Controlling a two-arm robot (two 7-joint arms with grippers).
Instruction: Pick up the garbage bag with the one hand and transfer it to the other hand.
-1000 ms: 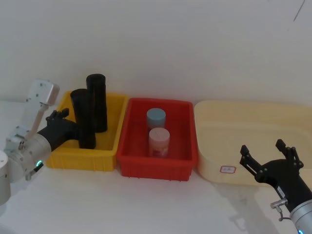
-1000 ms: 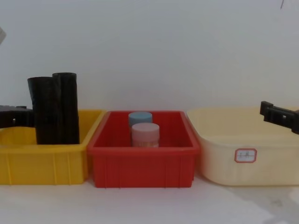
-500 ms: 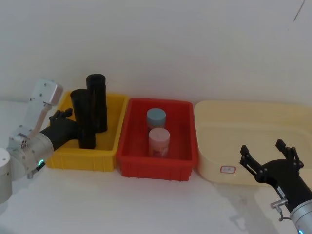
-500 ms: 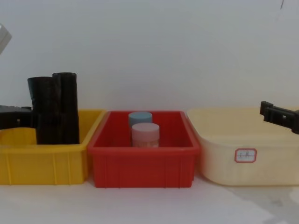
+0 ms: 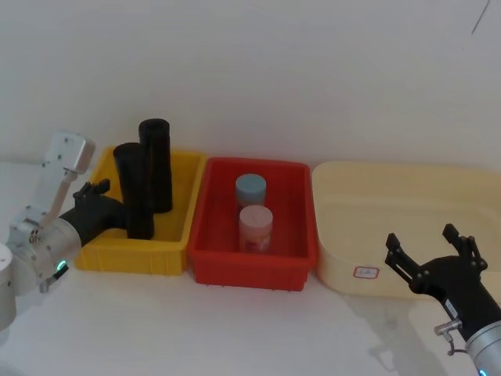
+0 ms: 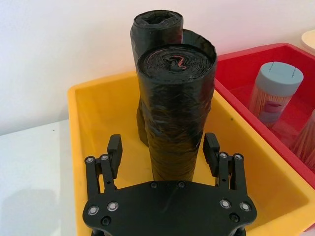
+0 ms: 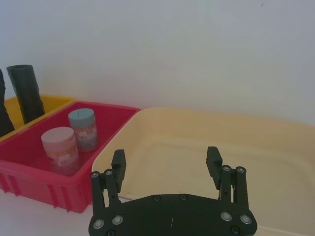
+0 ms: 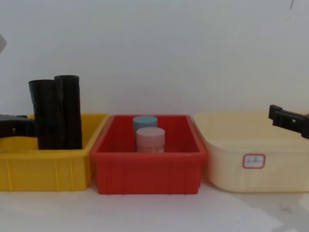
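Leftmost, well to the left of the red crate [image 5: 250, 272], the one hand [image 6: 163, 146] reaches in level over the near-left wall of the yellow crate [image 5: 106, 255], which stands directly against the red crate's left side. Its jaws are spread wide and hold nothing. In the left wrist view the two fingers [image 6: 114, 147] flank the lower part of the garbage bag [image 6: 174, 108], one on each side, with a clear gap visible on at least one side. The garbage bag stands upright inside the yellow crate, left of the red crate. The second black roll [image 5: 155, 160] stands upright just behind it, farther from the robot. Inside the red crate are two upright jars, the blue-lidded jar [image 5: 250, 189] to the rear and the pink-lidded jar [image 5: 255, 222] in front of it. A cream tub [image 5: 407, 177] stands just beside the red crate's right side. The other hand [image 5: 420, 235] hangs to the right of the red crate, before the tub's front wall, jaws spread wide and holding nothing.
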